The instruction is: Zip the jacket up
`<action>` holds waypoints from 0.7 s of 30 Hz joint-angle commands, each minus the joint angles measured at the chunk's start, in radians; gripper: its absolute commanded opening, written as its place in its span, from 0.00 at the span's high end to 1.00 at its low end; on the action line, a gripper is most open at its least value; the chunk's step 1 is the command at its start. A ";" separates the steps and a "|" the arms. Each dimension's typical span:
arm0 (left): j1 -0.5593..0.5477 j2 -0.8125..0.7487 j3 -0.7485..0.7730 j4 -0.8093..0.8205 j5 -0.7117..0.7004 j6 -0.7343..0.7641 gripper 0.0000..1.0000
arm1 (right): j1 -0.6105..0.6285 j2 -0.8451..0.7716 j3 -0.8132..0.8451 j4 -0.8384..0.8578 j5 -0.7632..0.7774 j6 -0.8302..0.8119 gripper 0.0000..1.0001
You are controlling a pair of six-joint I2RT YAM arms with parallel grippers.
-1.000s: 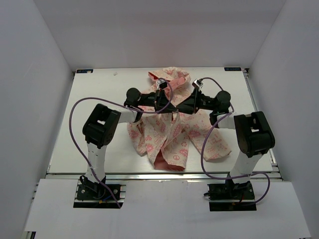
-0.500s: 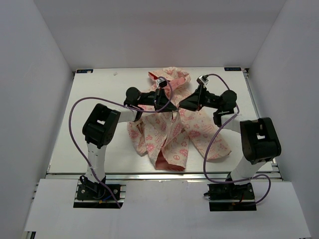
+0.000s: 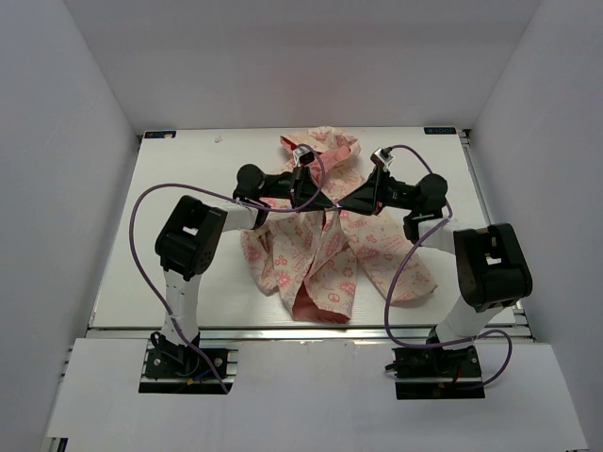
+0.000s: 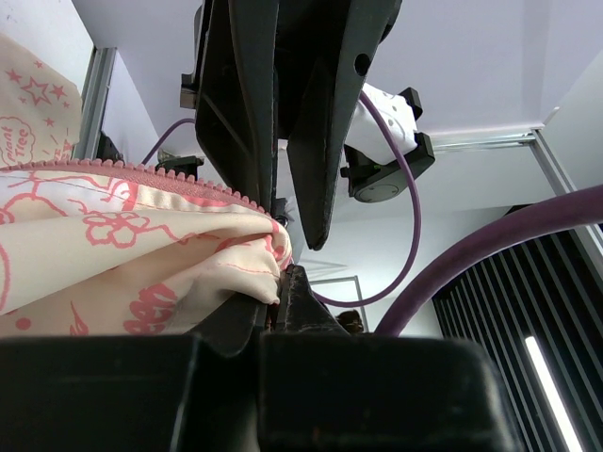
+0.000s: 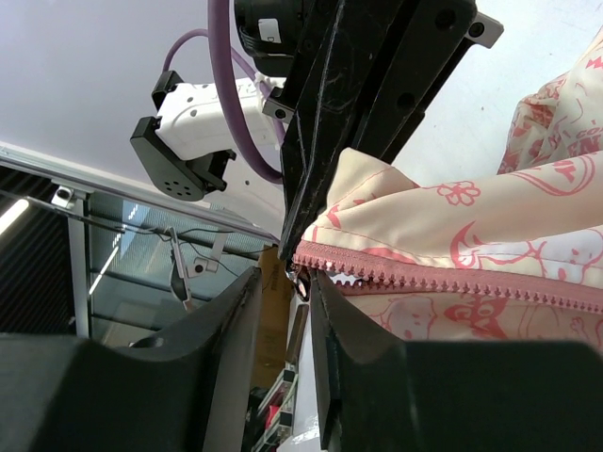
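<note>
The jacket [image 3: 320, 254] lies open on the white table [image 3: 179, 179], hood at the far end, pink lining showing at the near hem. My left gripper [image 3: 329, 203] is over the jacket's middle, shut on a fold of cream fabric [image 4: 141, 254] just below the pink zipper teeth [image 4: 141, 174]; its fingertips [image 4: 294, 282] pinch the edge. My right gripper [image 3: 346, 204] faces it, almost tip to tip. In the right wrist view it [image 5: 285, 282] stands open, with the end of the pink zipper strip [image 5: 424, 280] lying at the tip of its right finger [image 5: 330, 311].
White walls close the table in on the left, right and far sides. Purple cables [image 3: 400, 273] loop off both arms. A small white speck [image 3: 219, 138] lies near the far edge. A metal rail [image 3: 311, 325] runs along the near edge.
The right arm's elbow has swung out to the right. Its gripper drew back slightly from the left gripper, then dipped back toward it. The left gripper keeps its hold.
</note>
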 commanded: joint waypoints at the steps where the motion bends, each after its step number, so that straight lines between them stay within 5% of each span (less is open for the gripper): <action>1: 0.007 -0.039 0.019 0.492 -0.021 0.010 1.00 | 0.001 -0.028 0.010 0.580 -0.020 -0.001 0.67; 8: 0.007 -0.059 0.002 0.490 -0.025 0.012 1.00 | 0.012 -0.008 0.014 0.579 -0.020 -0.017 0.68; 16: 0.007 -0.064 -0.009 0.492 -0.028 0.014 1.00 | 0.026 0.006 0.022 0.579 -0.020 -0.037 0.88; 21: 0.007 -0.075 -0.009 0.490 -0.027 0.015 1.00 | 0.026 0.016 0.025 0.574 -0.020 -0.035 0.91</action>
